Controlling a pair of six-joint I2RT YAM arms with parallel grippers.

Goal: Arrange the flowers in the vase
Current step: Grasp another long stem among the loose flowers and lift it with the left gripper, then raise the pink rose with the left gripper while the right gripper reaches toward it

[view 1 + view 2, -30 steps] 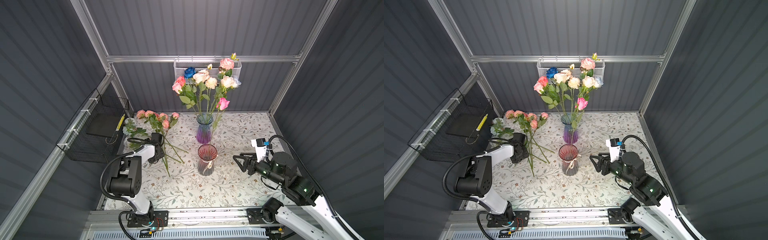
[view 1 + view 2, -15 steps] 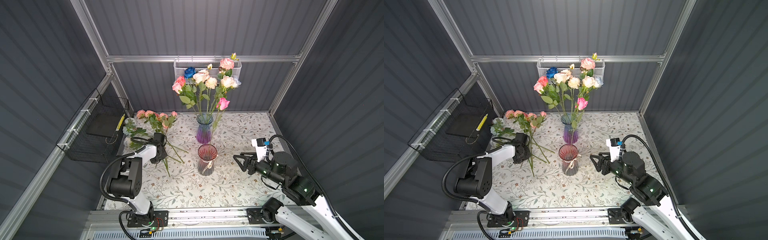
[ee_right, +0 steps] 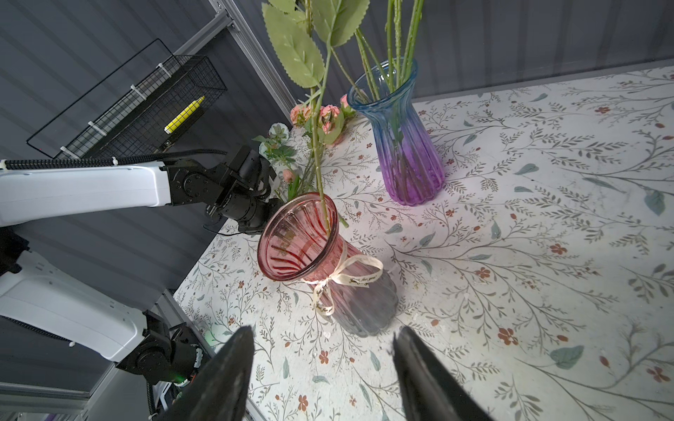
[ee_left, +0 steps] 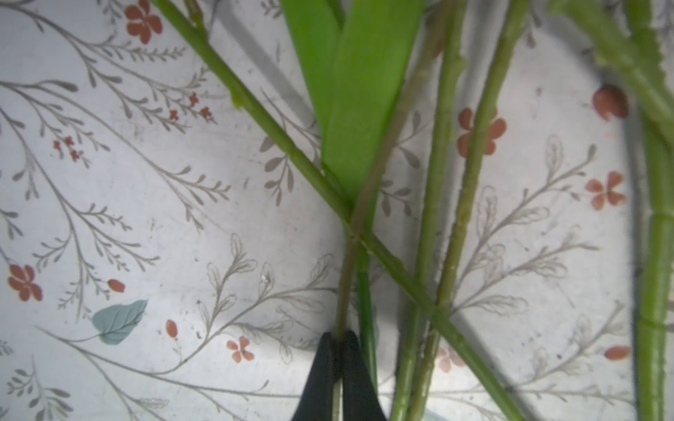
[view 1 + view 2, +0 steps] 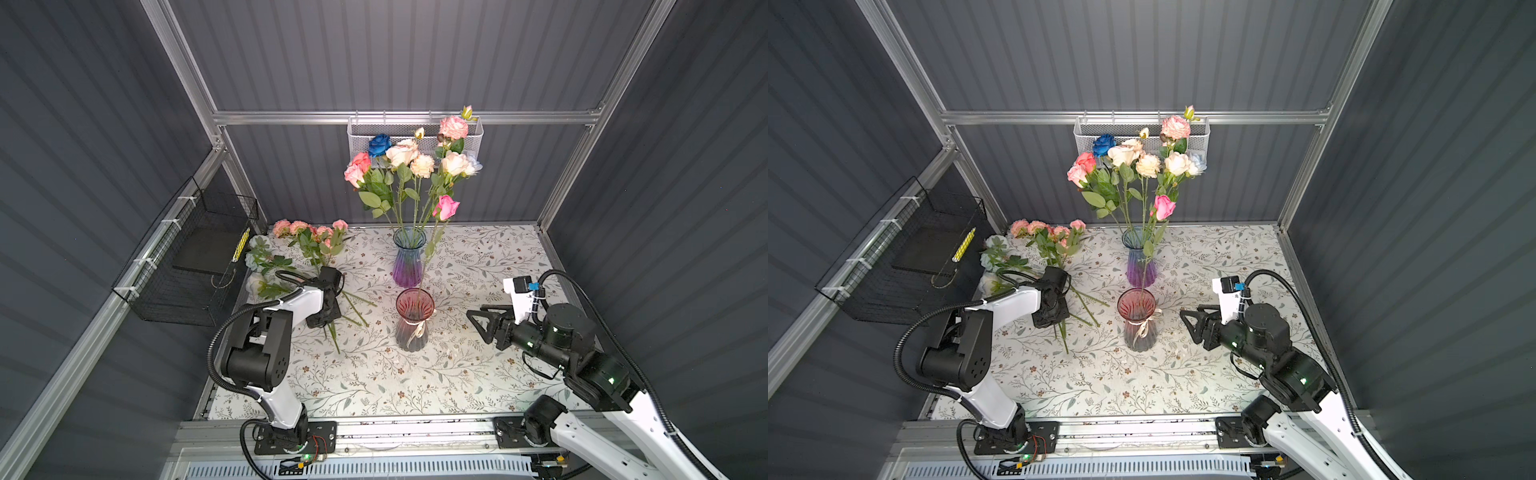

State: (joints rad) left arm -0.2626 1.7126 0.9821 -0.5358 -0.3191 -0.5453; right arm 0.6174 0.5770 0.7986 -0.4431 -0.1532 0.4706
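Loose flowers (image 5: 309,237) lie at the table's back left, pink and white blooms with long green stems (image 5: 334,336) fanning toward the front. My left gripper (image 5: 326,318) points down over those stems. In the left wrist view it (image 4: 341,337) is shut on one thin stem (image 4: 346,284), beside several others. A blue-purple vase (image 5: 409,259) holds several upright flowers (image 5: 411,160). In front of it a pink vase (image 5: 413,322) with a ribbon holds one pink rose (image 5: 446,206). My right gripper (image 5: 478,318) hangs open to the right of the pink vase (image 3: 302,251), holding nothing.
A black wire basket (image 5: 195,266) with a yellow marker (image 5: 241,245) hangs on the left wall. A white mesh basket (image 5: 415,135) hangs on the back rail behind the blooms. The floral tablecloth (image 5: 478,374) covers the table between grey walls.
The left gripper's jaws have closed on a stem in the pile. The right arm has stayed where it was.
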